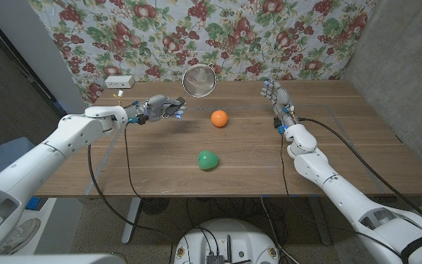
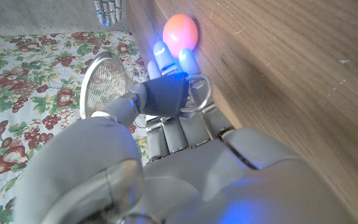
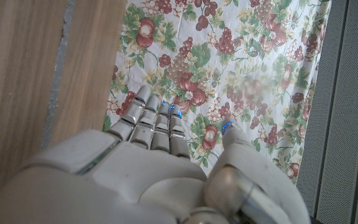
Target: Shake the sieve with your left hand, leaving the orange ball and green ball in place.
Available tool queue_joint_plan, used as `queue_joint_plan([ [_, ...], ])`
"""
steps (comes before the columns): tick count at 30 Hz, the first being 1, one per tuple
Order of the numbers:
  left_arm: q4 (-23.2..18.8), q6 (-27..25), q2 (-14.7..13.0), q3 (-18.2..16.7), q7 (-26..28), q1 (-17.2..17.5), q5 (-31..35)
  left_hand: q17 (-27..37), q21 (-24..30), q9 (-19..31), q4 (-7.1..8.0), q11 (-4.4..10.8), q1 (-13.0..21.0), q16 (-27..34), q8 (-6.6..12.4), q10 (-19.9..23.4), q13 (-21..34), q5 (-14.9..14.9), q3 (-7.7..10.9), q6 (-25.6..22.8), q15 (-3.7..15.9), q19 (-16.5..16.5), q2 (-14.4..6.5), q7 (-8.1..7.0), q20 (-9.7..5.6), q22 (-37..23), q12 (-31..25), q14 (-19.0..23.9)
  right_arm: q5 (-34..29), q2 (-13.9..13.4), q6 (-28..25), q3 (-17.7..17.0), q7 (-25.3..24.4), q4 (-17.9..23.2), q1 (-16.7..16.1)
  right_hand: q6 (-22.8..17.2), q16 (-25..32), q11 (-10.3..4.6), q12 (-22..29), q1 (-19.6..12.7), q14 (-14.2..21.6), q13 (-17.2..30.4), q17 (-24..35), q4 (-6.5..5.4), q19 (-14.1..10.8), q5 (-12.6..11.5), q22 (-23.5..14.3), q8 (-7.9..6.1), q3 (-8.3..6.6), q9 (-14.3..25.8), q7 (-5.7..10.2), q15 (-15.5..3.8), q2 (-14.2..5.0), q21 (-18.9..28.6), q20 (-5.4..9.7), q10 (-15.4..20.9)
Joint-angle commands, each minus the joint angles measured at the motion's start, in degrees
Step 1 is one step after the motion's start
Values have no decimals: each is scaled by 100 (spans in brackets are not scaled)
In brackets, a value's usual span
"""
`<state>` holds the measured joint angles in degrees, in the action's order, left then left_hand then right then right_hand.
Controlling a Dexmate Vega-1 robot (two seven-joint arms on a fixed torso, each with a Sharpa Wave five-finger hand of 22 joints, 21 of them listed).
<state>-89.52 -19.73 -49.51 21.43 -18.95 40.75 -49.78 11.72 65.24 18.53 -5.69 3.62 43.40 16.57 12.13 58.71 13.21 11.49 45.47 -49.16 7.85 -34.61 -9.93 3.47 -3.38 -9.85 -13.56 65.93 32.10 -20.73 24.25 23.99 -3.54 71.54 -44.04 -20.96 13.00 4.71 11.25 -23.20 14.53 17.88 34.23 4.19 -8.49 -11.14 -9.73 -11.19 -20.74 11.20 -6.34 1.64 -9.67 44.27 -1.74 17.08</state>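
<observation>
Balls — one orange ball; one green ball; one sieve.

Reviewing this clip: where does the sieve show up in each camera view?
Head view: the sieve is raised at upper middle, against the floral cloth, handle gripped by the left hand.
Left wrist view: its mesh bowl sits left of centre.
Right wrist view: not in it.
Shared landmark: the floral cloth.
</observation>
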Motion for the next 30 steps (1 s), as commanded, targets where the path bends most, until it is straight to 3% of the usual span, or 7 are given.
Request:
queue_joint_plan([
  [1, -56, 161, -24, -34, -26, 81, 57, 9, -12, 33, 125, 533, -68, -13, 32, 465, 17, 63, 86, -328, 549, 29, 28, -266, -617, -15, -51, 233, -15, -29, -4, -8, -31, 91, -65, -15, 48, 1, 31, 70, 2, 8, -3, 32, -17, -7, -19, -25, -20, 15, -22, 20, 8, -15, -8, 5],
  [11, -133, 18, -33, -98, 133, 144, -56, 24, -27, 72, 118, 510, -66, -1, 50, 495, 29, 101, 64, -340, 556, 17, 25, -210, -603, -16, -71, 264, -23, -34, 0, -11, -50, 127, -91, -14, 52, 3, 34, 80, 0, -5, -18, 36, -25, -7, -20, -26, -26, 14, -22, 16, 8, -33, -7, 5],
  [16, -263, -290, -67, -165, 421, 187, -205, 60, 44, 69, -1, 393, 39, 92, 39, 603, -19, 104, 59, -404, 553, -149, -65, 188, -574, -39, -87, 462, -30, -39, -8, -17, -80, 159, -108, -12, 53, 2, 32, 84, -3, -11, -24, 38, -25, -7, -20, -26, -28, 14, -23, 18, 8, -43, -12, -1],
  [30, -298, -858, -166, -63, 529, 18, -297, 58, 207, 3, -161, 199, 184, 207, -33, 923, -91, -17, 148, -488, 536, -433, -131, 630, -608, -53, -167, 763, -22, -25, 0, -18, -74, 140, -97, -12, 58, 19, 35, 95, -2, -28, -43, 45, -35, -7, -21, -28, -37, 14, -24, 24, 8, -67, -14, -1],
])
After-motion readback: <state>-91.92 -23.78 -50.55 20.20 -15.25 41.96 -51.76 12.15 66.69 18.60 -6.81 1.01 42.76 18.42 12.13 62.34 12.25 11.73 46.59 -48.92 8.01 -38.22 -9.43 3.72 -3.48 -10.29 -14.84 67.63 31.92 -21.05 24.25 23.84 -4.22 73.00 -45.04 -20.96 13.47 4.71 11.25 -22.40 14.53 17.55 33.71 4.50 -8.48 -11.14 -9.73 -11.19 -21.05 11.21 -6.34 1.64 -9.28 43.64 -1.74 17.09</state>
